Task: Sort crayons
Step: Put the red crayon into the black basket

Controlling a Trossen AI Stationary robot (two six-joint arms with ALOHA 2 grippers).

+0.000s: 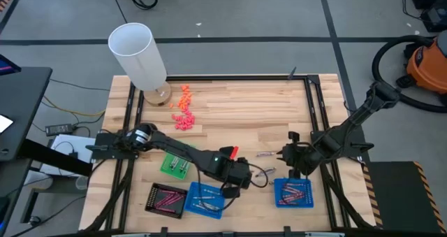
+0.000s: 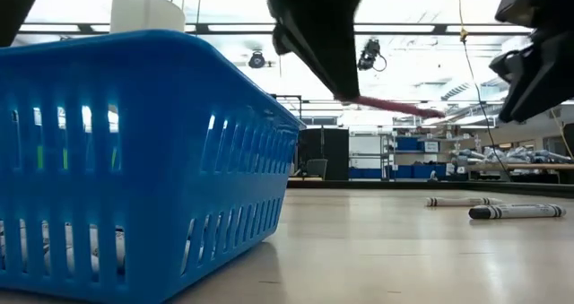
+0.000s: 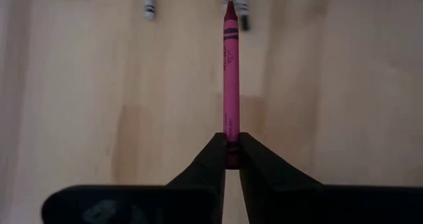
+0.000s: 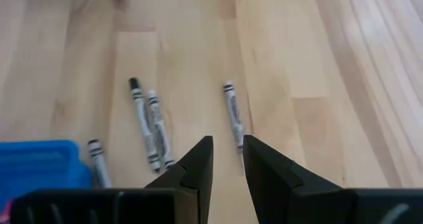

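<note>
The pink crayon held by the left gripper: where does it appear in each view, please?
High view: hard to make out; the left gripper hides it, lower centre.
Low view: pink crayon sticks out rightward, upper centre.
Left wrist view: the crayon stands centred, clamped between fingertips.
Right wrist view: its blurred tip shows at the top edge, left of centre.
Shared landmark: grey crayons on the table.
</note>
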